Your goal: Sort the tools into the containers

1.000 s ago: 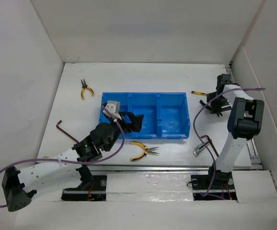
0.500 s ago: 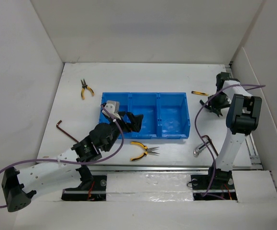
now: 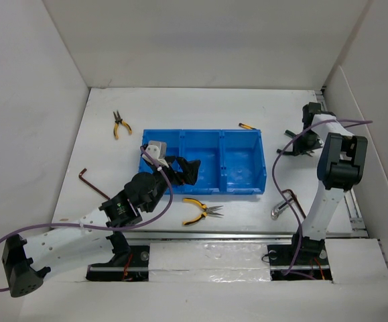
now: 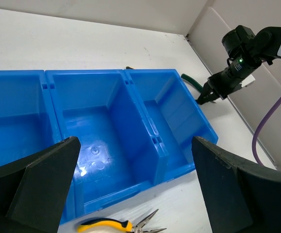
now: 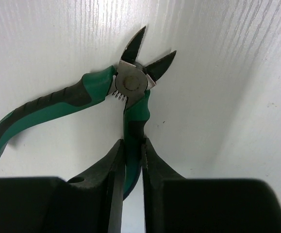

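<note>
Right wrist: right jaws clamp one handle of the green pliers (image 5: 57,109) on the worktop (image 5: 218,58); left jaws gape wide above the tray (image 4: 176,104).

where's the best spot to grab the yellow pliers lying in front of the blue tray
From above: the yellow pliers lie flat on the table. Pinch across the narrow neck at the pivot. In the top view the handles splay apart to the left and the thin jaws point right, so both ends are probably poorer holds.
</note>
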`<state>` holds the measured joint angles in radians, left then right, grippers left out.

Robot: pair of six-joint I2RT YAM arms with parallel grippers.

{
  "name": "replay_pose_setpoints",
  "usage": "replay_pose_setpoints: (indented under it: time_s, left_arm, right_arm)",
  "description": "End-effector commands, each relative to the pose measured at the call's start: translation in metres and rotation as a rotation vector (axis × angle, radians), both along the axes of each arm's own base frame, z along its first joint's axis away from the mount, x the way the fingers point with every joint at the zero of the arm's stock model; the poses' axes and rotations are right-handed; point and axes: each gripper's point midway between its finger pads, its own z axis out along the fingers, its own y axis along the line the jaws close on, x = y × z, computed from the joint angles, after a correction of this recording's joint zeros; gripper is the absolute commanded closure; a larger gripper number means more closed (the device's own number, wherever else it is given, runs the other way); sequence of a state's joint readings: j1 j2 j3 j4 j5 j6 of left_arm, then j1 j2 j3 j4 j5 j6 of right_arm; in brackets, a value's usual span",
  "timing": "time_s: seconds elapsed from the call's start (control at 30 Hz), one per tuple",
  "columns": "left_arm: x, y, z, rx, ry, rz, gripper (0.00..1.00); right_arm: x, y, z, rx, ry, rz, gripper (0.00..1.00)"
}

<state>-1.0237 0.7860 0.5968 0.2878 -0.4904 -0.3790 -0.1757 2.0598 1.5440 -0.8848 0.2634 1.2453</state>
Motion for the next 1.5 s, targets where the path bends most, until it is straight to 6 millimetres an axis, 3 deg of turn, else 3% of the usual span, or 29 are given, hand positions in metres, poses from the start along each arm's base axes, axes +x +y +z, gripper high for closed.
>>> replay_pose_setpoints:
  time_s: [0.0, 0.03, 0.07, 0.17, 0.2, 0.27, 0.3, 0.33, 0.37, 0.43, 0.47, 0.5, 0.6, 0.67, 0.77, 0.8, 0.93, 1.1, 1.3, 1.47]
  left_arm:
    - [0.001, 0.001, 0.025, -0.07, -0.038, 0.007, 0.01]
    - [0.002, 0.0, 0.023, -0.067, -0.035, 0.009, 0.01]
    - [0.002, 0.0, 0.024, -0.066, -0.035, 0.007, 0.01]
    - [0.003, -0.001, 0.022, -0.063, -0.032, 0.01, 0.01]
    - [0.003, -0.001, 0.021, -0.059, -0.03, 0.015, 0.01]
    - [0.004, 0.0, 0.022, -0.059, -0.031, 0.018, 0.01]
    - [0.005, 0.0, 0.02, -0.055, -0.029, 0.023, 0.01]
    - [0.005, 0.0, 0.021, -0.056, -0.03, 0.023, 0.01]
    - [0.004, -0.001, 0.021, -0.056, -0.028, 0.018, 0.01]
    - [0.004, -0.002, 0.021, -0.059, -0.03, 0.013, 0.01]
    - [0.003, -0.003, 0.022, -0.06, -0.031, 0.009, 0.01]
    - [0.003, -0.003, 0.021, -0.06, -0.029, 0.006, 0.01]
    - [0.003, -0.004, 0.02, -0.063, -0.029, 0.003, 0.01]
    - [0.003, -0.004, 0.021, -0.063, -0.029, 0.004, 0.01]
    - [0.003, -0.003, 0.022, -0.063, -0.029, 0.007, 0.01]
    - [0.002, -0.003, 0.022, -0.068, -0.028, 0.004, 0.01]
    - [0.002, 0.004, 0.023, -0.085, -0.038, 0.027, 0.01]
    - [0.01, 0.014, 0.018, -0.077, -0.035, 0.102, 0.01]
    - [0.011, 0.02, 0.019, -0.084, -0.037, 0.13, 0.01]
    - [0.011, 0.021, 0.017, -0.08, -0.036, 0.13, 0.01]
  right_arm:
    - [-0.004, -0.002, 0.017, -0.015, -0.046, 0.022, 1.0]
    - [-0.009, -0.001, 0.018, -0.02, -0.047, 0.019, 1.0]
    - [-0.008, -0.002, 0.034, -0.034, -0.095, 0.027, 1.0]
    - [-0.009, -0.007, 0.055, -0.08, -0.163, 0.042, 1.0]
    - [-0.005, -0.01, 0.077, -0.107, -0.23, 0.048, 1.0]
    - [-0.009, -0.018, 0.095, -0.171, -0.268, 0.076, 1.0]
    - [-0.004, -0.017, 0.122, -0.208, -0.352, 0.095, 1.0]
    - [-0.005, -0.021, 0.133, -0.246, -0.375, 0.102, 1.0]
    - [-0.007, -0.017, 0.141, -0.281, -0.385, 0.17, 1.0]
    - [0.0, -0.006, 0.182, -0.355, -0.504, 0.26, 1.0]
    - [0.001, 0.001, 0.195, -0.404, -0.521, 0.368, 1.0]
    - [0.006, 0.023, 0.222, -0.438, -0.627, 0.449, 1.0]
    - [0.006, 0.063, 0.262, -0.477, -0.782, 0.606, 1.0]
    - [-0.006, 0.101, 0.289, -0.493, -0.88, 0.755, 1.0]
    - [-0.022, 0.135, 0.305, -0.494, -0.942, 0.932, 1.0]
    - [-0.03, 0.139, 0.313, -0.498, -0.967, 0.963, 1.0]
    - [-0.05, 0.173, 0.318, -0.493, -1.012, 1.154, 1.0]
    - [-0.062, 0.223, 0.302, -0.474, -1.041, 1.432, 1.0]
    - [-0.071, 0.258, 0.268, -0.437, -0.969, 1.61, 1.0]
    - [-0.082, 0.265, 0.239, -0.408, -0.921, 1.644, 1.0]
